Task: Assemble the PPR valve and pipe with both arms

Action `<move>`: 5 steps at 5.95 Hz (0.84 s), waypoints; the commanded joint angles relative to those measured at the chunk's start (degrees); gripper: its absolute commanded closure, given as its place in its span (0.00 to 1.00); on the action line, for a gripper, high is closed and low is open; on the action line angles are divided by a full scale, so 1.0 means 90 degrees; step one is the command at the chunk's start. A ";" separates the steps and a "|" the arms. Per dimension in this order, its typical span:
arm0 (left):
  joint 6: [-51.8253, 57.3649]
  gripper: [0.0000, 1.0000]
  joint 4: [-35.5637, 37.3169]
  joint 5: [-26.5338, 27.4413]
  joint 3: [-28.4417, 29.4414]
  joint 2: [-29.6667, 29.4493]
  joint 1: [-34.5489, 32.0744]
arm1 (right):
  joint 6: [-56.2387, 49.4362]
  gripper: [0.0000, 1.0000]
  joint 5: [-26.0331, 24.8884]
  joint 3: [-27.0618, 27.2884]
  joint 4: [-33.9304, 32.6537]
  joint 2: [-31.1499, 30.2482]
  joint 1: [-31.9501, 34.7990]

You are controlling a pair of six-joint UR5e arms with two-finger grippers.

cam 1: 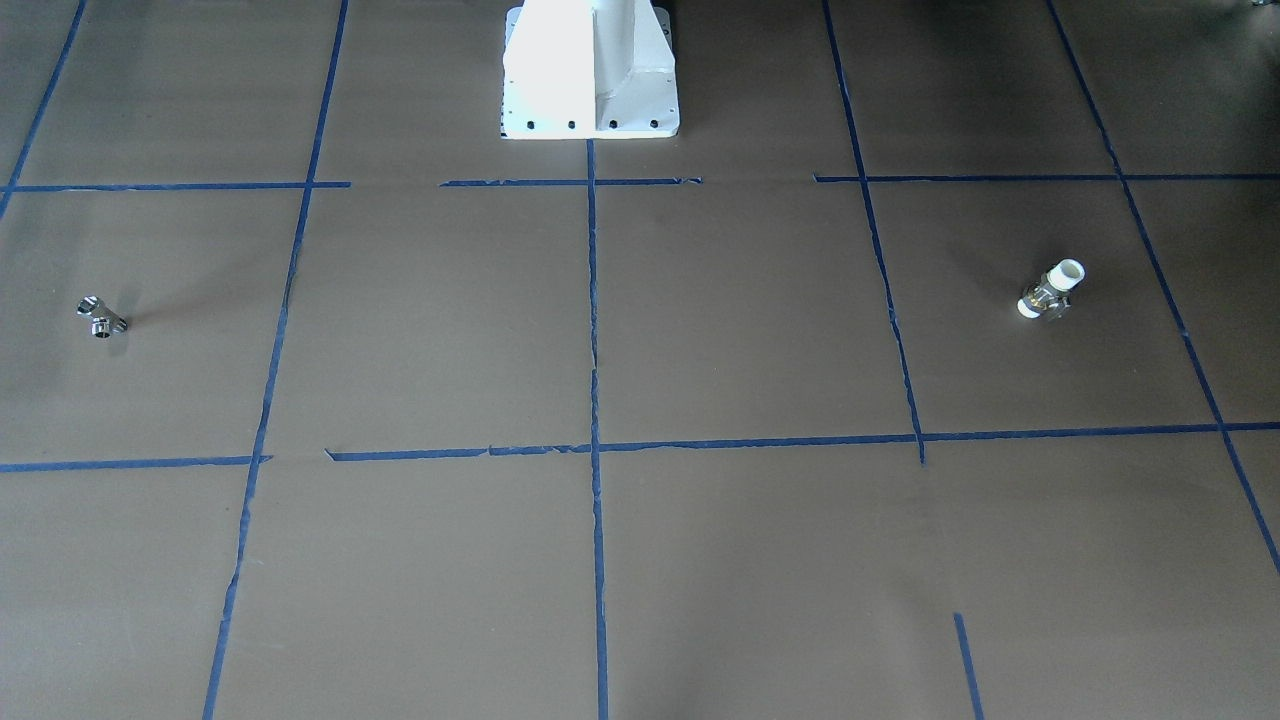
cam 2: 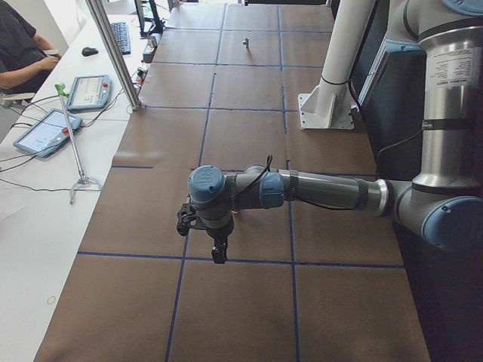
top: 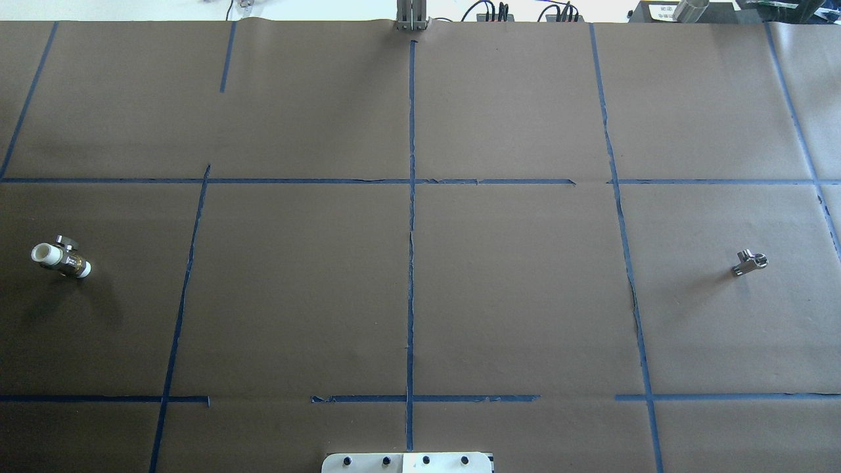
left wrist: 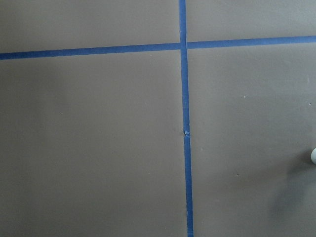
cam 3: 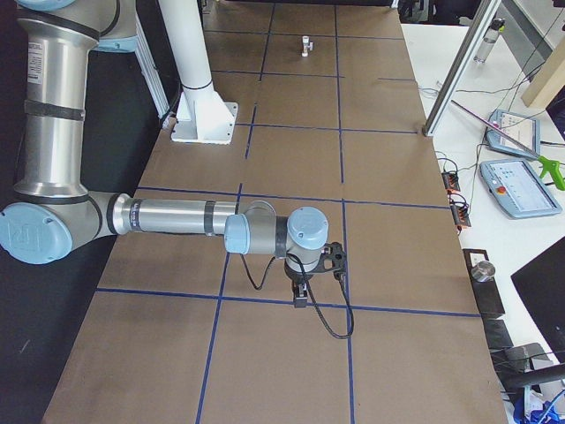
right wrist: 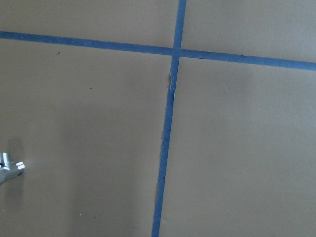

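A brass-bodied valve with white pipe ends (top: 60,259) lies on the brown table at the robot's left; it also shows in the front view (cam 1: 1050,290) and small at the far end of the right-side view (cam 3: 305,44). A small silver fitting (top: 749,263) lies at the robot's right, also in the front view (cam 1: 100,317) and at the right wrist view's left edge (right wrist: 10,168). The left gripper (cam 2: 218,255) and right gripper (cam 3: 300,302) hang above the table, pointing down, each seen only in a side view. I cannot tell whether they are open or shut.
The white pedestal base (cam 1: 590,70) stands at the table's robot-side middle. Blue tape lines (top: 411,263) grid the brown surface. An aluminium post (cam 2: 113,53), tablets (cam 2: 45,130) and a seated operator (cam 2: 19,45) are on the far side.
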 commanded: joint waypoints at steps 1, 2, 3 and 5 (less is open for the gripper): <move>-0.0006 0.00 0.0000 0.0026 -0.0093 -0.0020 0.0031 | 0.0131 0.00 0.0014 -0.0043 0.0197 -0.0015 0.0000; -0.0006 0.00 -0.0010 0.0017 -0.0084 0.0019 0.0021 | 0.0151 0.00 0.0024 -0.0033 0.0197 -0.0015 0.0010; -0.0026 0.00 -0.0010 0.0007 -0.0084 0.0048 0.0021 | 0.0103 0.00 0.0024 -0.0004 0.0207 -0.0073 0.0010; 0.0004 0.00 -0.0349 -0.0003 -0.0046 0.0068 0.0031 | 0.0054 0.00 0.0063 -0.0072 0.1102 -0.0297 0.0000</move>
